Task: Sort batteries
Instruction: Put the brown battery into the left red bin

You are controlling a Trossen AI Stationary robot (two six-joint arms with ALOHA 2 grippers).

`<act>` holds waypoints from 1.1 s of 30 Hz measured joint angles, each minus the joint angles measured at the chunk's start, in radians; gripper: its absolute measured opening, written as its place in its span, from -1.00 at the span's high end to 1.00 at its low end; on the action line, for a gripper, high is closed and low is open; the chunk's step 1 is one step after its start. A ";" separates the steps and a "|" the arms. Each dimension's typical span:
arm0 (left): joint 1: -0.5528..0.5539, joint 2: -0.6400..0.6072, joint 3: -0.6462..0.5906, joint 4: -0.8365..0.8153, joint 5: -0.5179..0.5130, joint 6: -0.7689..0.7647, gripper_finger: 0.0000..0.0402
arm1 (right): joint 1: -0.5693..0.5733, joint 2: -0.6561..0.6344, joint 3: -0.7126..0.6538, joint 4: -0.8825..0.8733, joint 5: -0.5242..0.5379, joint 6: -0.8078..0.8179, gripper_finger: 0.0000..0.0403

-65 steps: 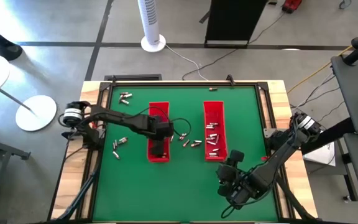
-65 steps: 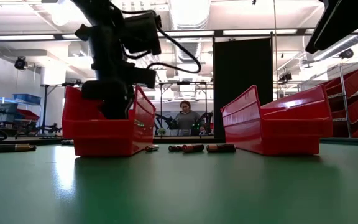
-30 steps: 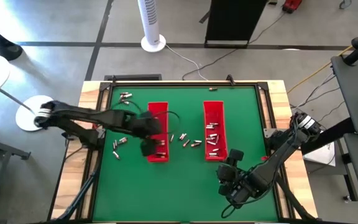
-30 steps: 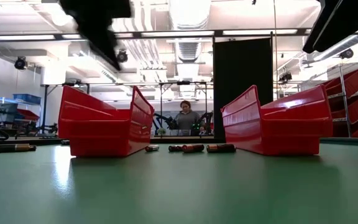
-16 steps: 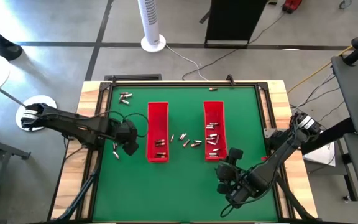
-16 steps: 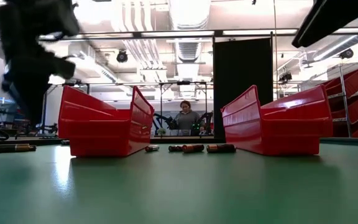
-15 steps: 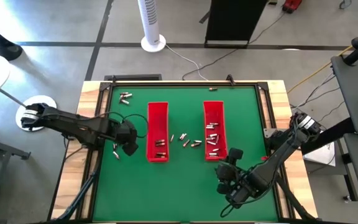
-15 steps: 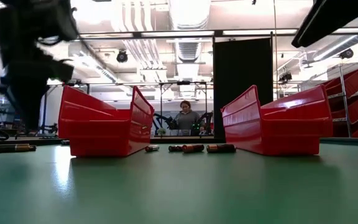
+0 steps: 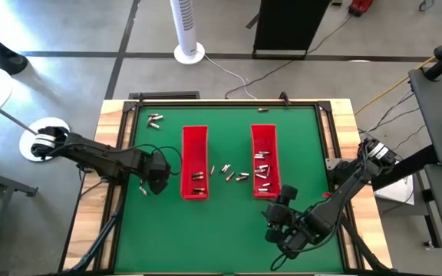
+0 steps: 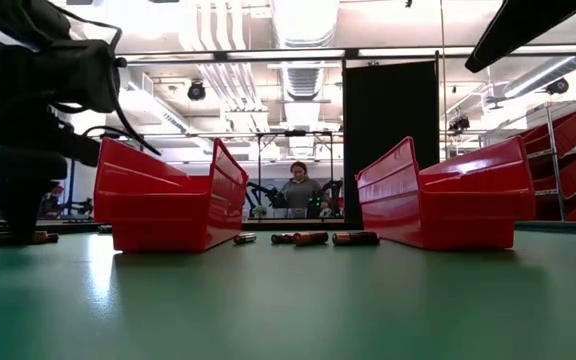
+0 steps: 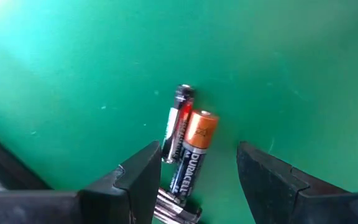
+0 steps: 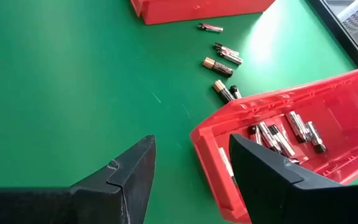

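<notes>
Two red trays (image 9: 195, 173) stand side by side on the green worktop (image 9: 221, 226), some batteries (image 9: 236, 175) loose between them and others inside them. Left of the left tray, the left pincer (image 11: 194, 171) hangs low with fingers spread over a small cluster of batteries, holding none. Near the front right, the right pincer (image 12: 188, 168) waits, spread and empty.

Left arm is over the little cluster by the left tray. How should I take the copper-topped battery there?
Grip the copper-topped battery across its black mid-body, coming straight down. It lies flat on the green mat, and the left gripper already has open jaws either side. A slimmer battery lies tight against one flank, so that jaw will probably nudge it.
</notes>
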 joint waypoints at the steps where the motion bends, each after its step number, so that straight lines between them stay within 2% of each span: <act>1: 0.000 0.005 -0.003 0.011 0.013 0.008 0.07 | 0.000 0.000 0.000 0.000 -0.002 0.000 0.01; 18: -0.002 0.029 0.011 0.029 0.034 0.051 0.07 | -0.011 0.000 0.000 -0.002 -0.005 -0.017 0.01; 28: -0.004 -0.002 0.036 0.021 -0.015 0.043 0.07 | -0.013 0.000 0.001 -0.003 -0.022 -0.020 0.01; 33: -0.030 -0.034 0.037 -0.043 0.040 -0.022 0.07 | -0.013 0.000 0.001 -0.003 -0.052 -0.021 0.01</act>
